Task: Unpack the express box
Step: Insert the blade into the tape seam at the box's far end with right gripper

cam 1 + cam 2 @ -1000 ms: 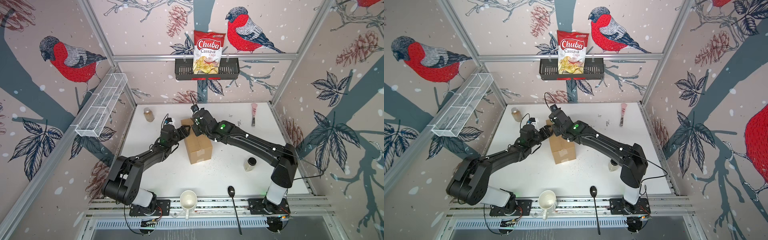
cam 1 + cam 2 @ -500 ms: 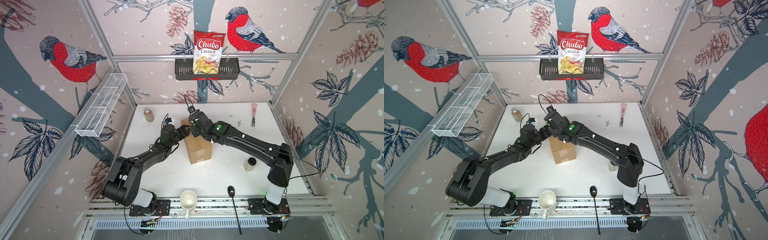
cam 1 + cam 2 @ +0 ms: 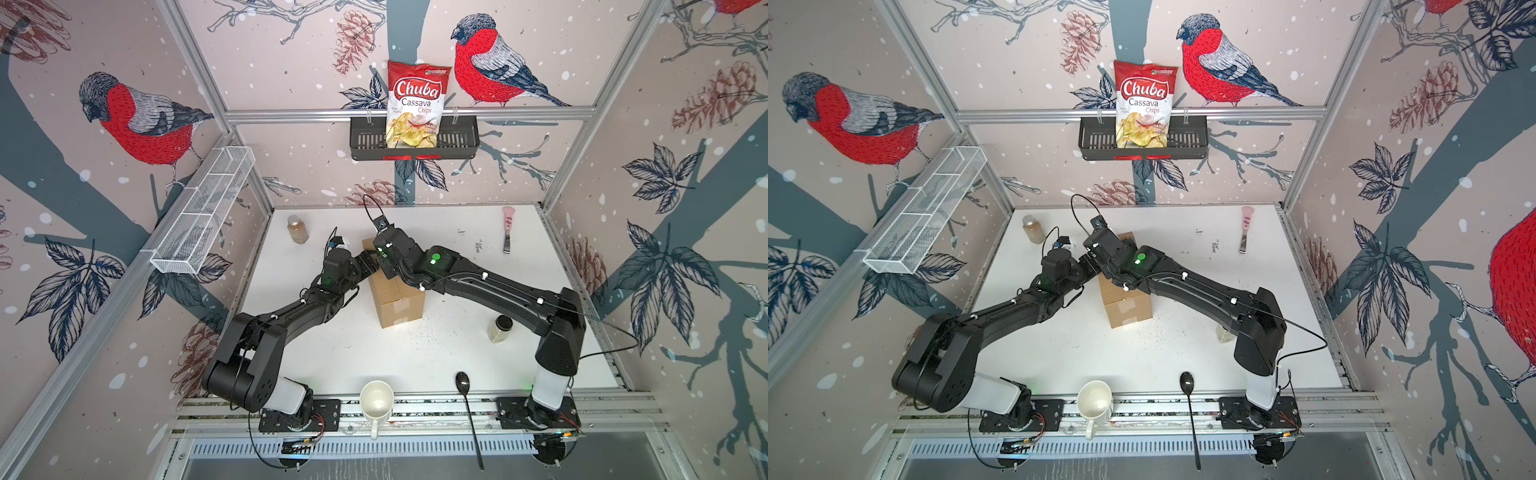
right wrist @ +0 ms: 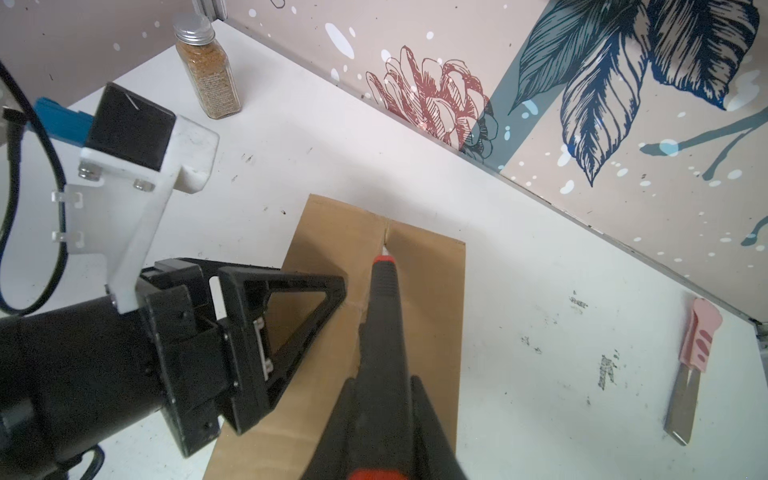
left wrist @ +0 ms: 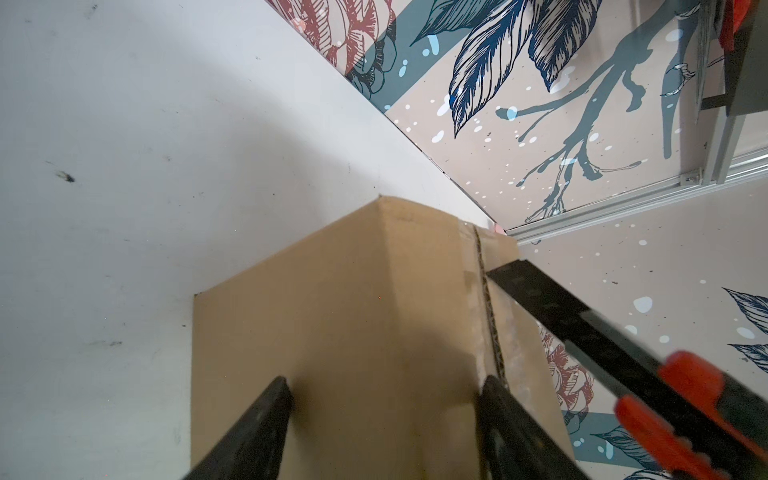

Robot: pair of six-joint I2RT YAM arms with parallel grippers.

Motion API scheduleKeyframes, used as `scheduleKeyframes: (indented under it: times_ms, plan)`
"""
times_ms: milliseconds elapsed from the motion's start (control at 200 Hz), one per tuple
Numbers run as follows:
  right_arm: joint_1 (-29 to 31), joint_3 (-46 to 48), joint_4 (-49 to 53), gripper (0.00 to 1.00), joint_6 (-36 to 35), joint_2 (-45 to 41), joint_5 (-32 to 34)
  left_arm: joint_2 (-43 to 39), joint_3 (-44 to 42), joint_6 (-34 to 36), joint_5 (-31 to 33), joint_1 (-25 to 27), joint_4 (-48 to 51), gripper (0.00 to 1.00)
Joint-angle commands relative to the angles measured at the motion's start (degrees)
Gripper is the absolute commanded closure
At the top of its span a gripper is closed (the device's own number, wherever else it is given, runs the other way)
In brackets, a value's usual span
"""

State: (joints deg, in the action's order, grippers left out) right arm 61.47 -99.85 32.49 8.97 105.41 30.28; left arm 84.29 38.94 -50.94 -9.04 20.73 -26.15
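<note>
The chip bag [image 3: 417, 104] reads "Chuba Cassava Chips".

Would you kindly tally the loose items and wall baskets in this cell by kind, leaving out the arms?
express box: 1
spice jars: 2
mug: 1
spoon: 1
cutting tools, the pink-handled knife and the box cutter: 2
chips bag: 1
baskets, the black basket and the white wire basket: 2
Total: 10
</note>
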Motion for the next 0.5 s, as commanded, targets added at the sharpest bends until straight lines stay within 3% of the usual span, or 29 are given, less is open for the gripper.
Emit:
scheduleKeyframes:
  times_ms: [0, 495]
  plan:
    - [0.4, 0.1, 4.4, 1.0, 1.5, -0.1, 0.6, 0.8, -0.4, -0.1, 3.1, 0.0, 8.8, 0.3]
    - [1.0, 0.4, 4.9, 1.0, 2.8, -0.1, -0.7, 0.7, -1.2, -1.3, 3.6, 0.0, 7.8, 0.3]
